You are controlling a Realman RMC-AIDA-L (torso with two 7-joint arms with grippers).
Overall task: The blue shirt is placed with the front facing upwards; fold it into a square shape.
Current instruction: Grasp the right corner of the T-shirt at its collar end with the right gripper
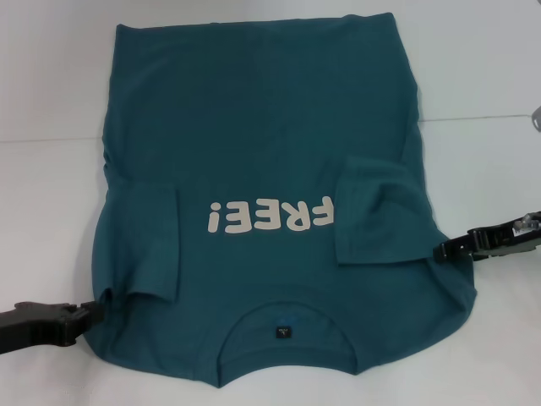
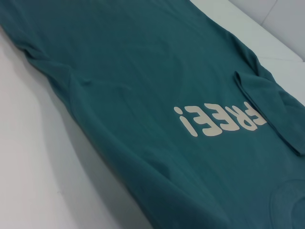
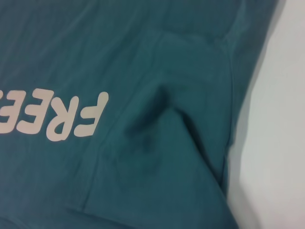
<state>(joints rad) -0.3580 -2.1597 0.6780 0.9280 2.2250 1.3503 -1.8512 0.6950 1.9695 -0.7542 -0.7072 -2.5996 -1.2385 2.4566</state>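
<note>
The blue shirt (image 1: 254,127) lies flat on the white worktop (image 1: 51,194), front side up, with the round collar (image 1: 287,326) at the near edge and the hem at the far edge. The cream "FREE!" lettering (image 1: 270,216) runs across the chest and reads inverted from the head view. A small dark tag (image 1: 279,331) sits inside the collar. Both short sleeves are folded inward onto the body: the left sleeve (image 1: 152,245) lies to the left of the lettering, and the right sleeve (image 1: 380,216) lies to its right, with its cuff edge just beside the letter "F". The left tool (image 1: 95,315) is at the near left corner of the shirt, at worktop level, with its tip touching the fabric edge below the folded left sleeve; it is closed and has hold of the cloth. The right tool (image 1: 441,251) is at the right edge of the shirt, level with the folded right sleeve, with its tip touching the fabric; whether it is open or closed, or has hold of the cloth, cannot be determined. The left wrist view shows the shirt body, the lettering (image 2: 219,119) and bare worktop beside the left edge. The right wrist view shows the folded right sleeve (image 3: 190,143) with a raised crease in it, next to the lettering (image 3: 62,117).
</note>
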